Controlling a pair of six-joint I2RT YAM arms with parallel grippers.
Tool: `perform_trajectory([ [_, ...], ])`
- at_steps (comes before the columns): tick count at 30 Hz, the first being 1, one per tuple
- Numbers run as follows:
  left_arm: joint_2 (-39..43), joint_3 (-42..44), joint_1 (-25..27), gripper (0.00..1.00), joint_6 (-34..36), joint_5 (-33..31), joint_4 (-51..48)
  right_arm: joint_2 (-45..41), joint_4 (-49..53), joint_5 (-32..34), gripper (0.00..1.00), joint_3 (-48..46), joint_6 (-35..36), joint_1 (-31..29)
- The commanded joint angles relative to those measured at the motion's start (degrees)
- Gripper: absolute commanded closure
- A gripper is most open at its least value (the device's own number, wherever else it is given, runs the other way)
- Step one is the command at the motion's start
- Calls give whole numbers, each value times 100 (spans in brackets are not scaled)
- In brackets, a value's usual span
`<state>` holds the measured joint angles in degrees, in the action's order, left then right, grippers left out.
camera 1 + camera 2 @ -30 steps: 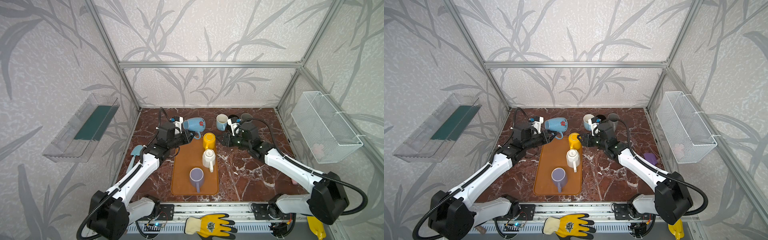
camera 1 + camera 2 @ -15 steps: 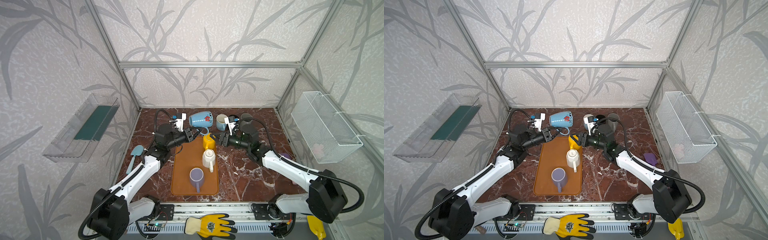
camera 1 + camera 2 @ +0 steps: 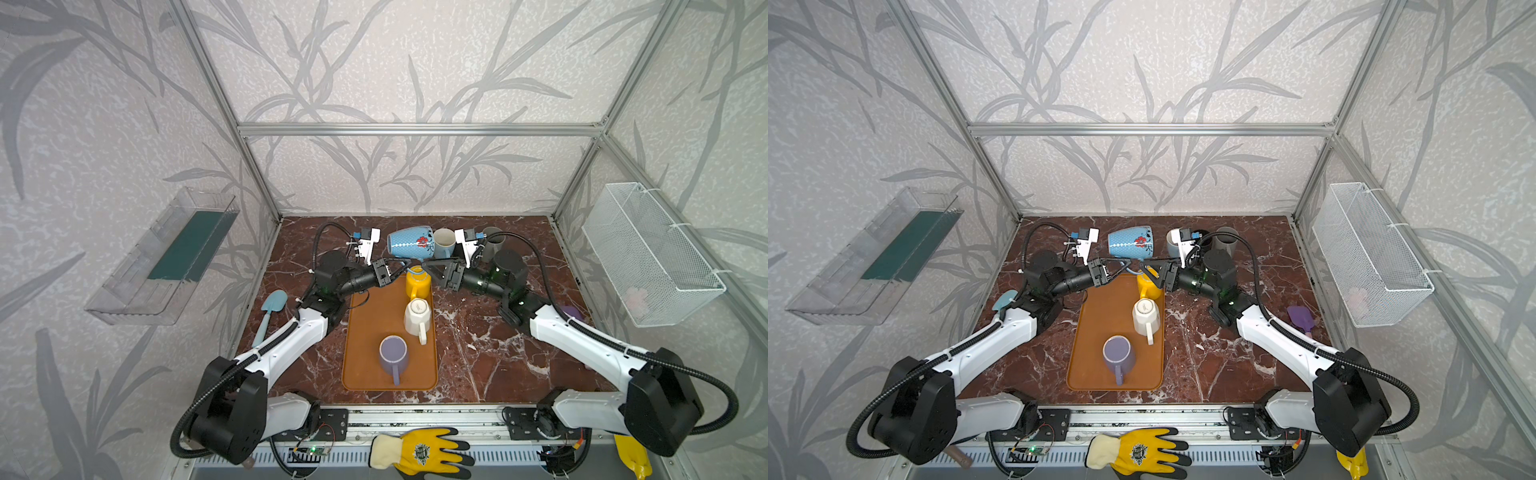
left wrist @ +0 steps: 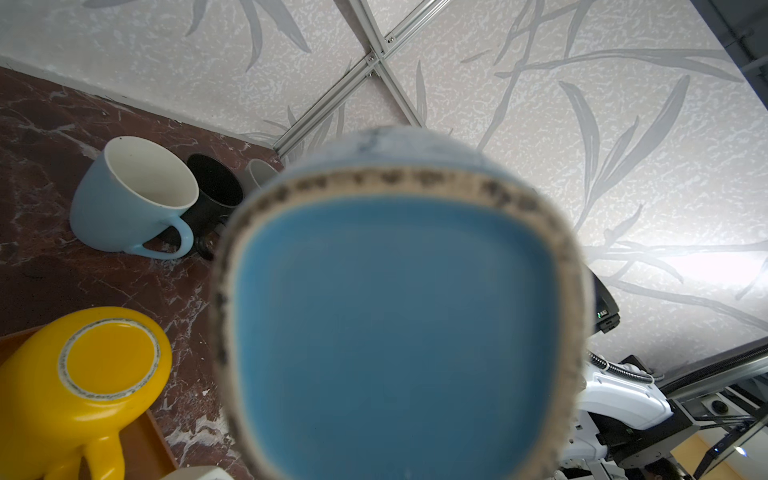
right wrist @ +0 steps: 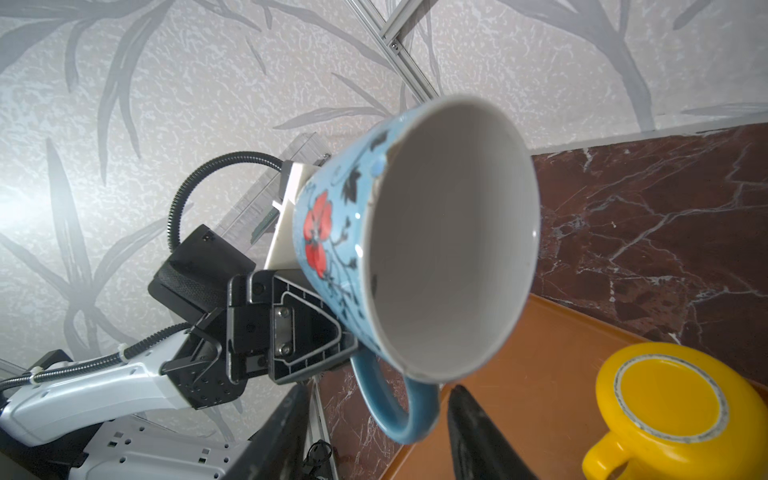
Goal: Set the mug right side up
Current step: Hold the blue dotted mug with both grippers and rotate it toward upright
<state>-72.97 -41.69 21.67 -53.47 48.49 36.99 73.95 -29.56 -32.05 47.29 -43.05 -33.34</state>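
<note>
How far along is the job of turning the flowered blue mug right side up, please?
Done: the mug is off the table, gripped by its handle in the shut left end effector. In hand: it lies sideways in the air, mouth toward the open right end effector. Left: tipping it upright and setting it down.

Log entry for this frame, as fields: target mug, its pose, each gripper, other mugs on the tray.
target: blue flowered ceramic mug, held in the air
pose: on its side, mouth toward the right arm
left gripper: shut on the mug's handle
right gripper: open, close to the handle
flat orange tray: yellow mug and cream mug upside down; purple mug upright
</note>
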Motion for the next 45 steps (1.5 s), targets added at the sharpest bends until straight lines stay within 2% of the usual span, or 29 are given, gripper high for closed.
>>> perform_trajectory([
  [1,38,-17,39,100,-252,299,1219,-66,-422,-132,47,-70,-112,-28],
  [9,10,16,83,100,-420,413,1574,-56,-443,-126,49,-79,-124,-34],
  [25,-343,-14,329,100,-535,521,2032,-48,-864,-161,65,-148,-342,-64],
  [33,-529,-33,360,100,-691,591,2356,-92,-876,-135,79,-172,-345,-62],
  [39,-544,-63,364,100,-656,649,2242,-152,-854,-100,99,-194,-337,-62],
  [43,-543,-98,364,100,-591,693,2054,-236,-823,-42,100,-229,-311,-61],
  [44,-543,-116,364,99,-566,693,1979,-257,-821,-33,100,-237,-310,-59],
  [45,-535,-133,363,93,-546,697,1899,-274,-823,-31,100,-238,-310,-64],
])
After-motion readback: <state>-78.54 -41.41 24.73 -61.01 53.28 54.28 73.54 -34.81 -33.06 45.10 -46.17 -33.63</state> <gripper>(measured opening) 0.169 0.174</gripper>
